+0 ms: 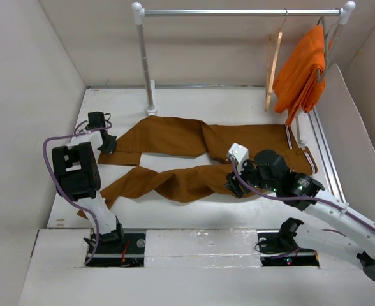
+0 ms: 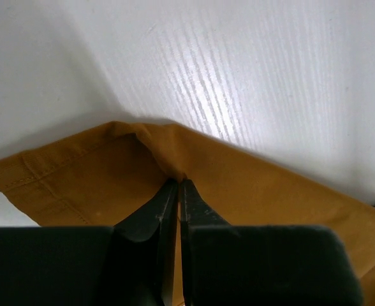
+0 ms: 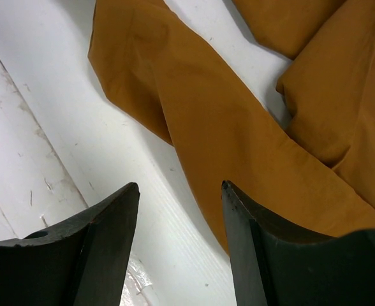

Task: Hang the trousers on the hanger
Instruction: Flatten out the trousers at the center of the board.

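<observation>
The rust-brown trousers (image 1: 194, 143) lie flat on the white table, waistband to the right and both legs running left. My left gripper (image 1: 106, 145) sits at the hem end of the far leg. In the left wrist view it (image 2: 178, 182) is shut on a pinched-up fold of the trousers (image 2: 270, 191) near the stitched hem. My right gripper (image 1: 235, 185) hovers at the near edge of the near leg. It (image 3: 179, 189) is open, one finger over the trousers (image 3: 238, 127) and the other over bare table. The pale wooden hanger (image 1: 273, 64) hangs from the rail at the back right.
A white-and-silver clothes rail (image 1: 238, 11) spans the back, its post (image 1: 147, 70) standing just behind the trousers. A brighter orange garment (image 1: 302, 70) hangs at the rail's right end beside the hanger. White walls close in on both sides.
</observation>
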